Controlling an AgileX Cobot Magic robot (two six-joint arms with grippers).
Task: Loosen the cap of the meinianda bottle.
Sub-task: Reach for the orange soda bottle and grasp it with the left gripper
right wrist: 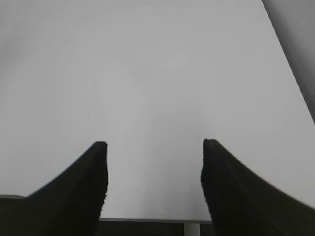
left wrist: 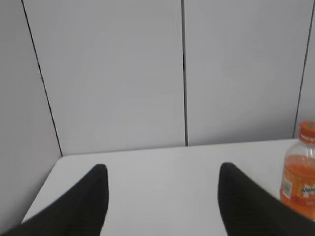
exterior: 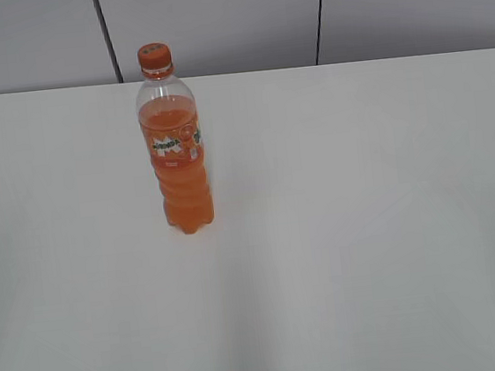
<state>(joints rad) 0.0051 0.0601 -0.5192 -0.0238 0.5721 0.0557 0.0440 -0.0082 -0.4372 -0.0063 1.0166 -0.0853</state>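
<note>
The meinianda bottle (exterior: pixel 175 149) stands upright on the white table (exterior: pixel 367 226), left of the middle and towards the back. It holds orange liquid and has an orange label. Its orange cap (exterior: pixel 154 58) sits on top. The bottle also shows at the right edge of the left wrist view (left wrist: pixel 300 177), with the cap (left wrist: pixel 308 129) on it. My left gripper (left wrist: pixel 162 169) is open and empty, to the left of the bottle and apart from it. My right gripper (right wrist: pixel 152 145) is open and empty over bare table near the front edge. Neither gripper shows in the exterior view.
Grey wall panels (exterior: pixel 212 21) with dark seams rise behind the table's far edge. The table's left edge (left wrist: pixel 42 189) shows in the left wrist view, its front edge (right wrist: pixel 152 220) and right edge (right wrist: pixel 290 64) in the right wrist view.
</note>
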